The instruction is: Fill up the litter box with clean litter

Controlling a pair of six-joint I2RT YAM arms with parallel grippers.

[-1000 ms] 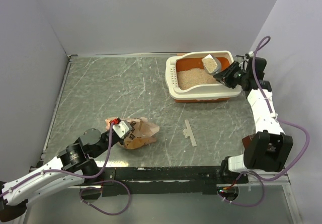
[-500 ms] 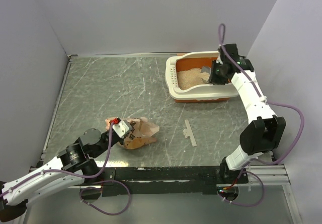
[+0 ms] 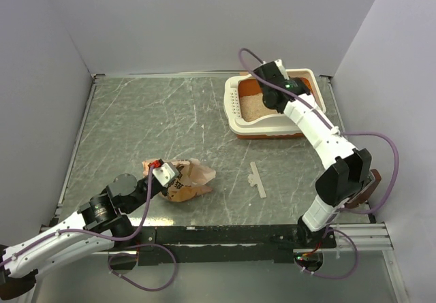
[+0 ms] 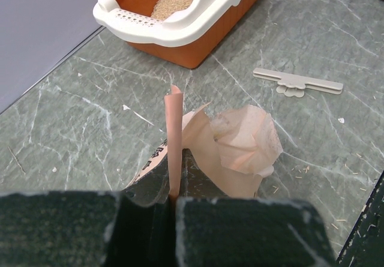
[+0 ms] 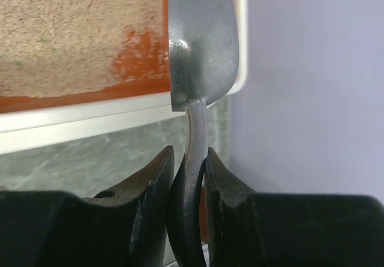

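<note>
Litter box [image 3: 235, 122] sits far right on the table [image 3: 150, 119], its back rim near the wall [image 3: 204, 24], with clean litter [image 3: 253, 107] heaped inside. My R gripper [image 5: 189, 156] is over it. Top cam can't show the jaws, but wrist cam has them pinching the scoop [image 5: 201, 39] handle, bowl at the box's rim by a bare orange patch. L gripper [image 4: 171, 204] is pressed together on the bag [image 4: 240, 147] paper edge, near left, well apart from the box. A wide stretch of table lies btwn, w/ a pale strip [image 3: 256, 178] on it.
</note>
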